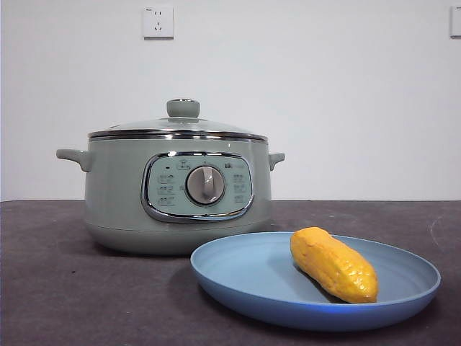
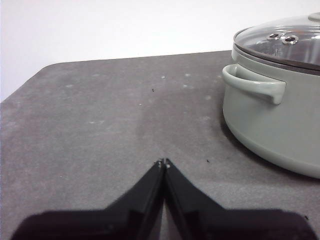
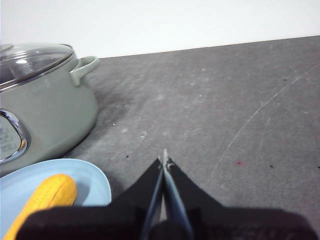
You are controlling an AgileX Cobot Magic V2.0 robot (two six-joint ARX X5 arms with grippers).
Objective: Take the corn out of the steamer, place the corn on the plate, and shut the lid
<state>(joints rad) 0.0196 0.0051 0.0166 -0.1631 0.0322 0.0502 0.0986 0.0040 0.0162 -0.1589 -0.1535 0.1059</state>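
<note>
Both end effectors sit closed and empty above the dark table: left end effector beside the steamer, right end effector beside the plate. Corn lies on the plate, just in front of the steamer. Lid rests seated on the steamer.

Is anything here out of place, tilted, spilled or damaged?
Nothing stands out. The lid sits level on the steamer, the corn lies whole on the plate, and nothing is spilled. Both pincers, left and right, are shut and empty above the table, which shows only faint scratches.
</note>
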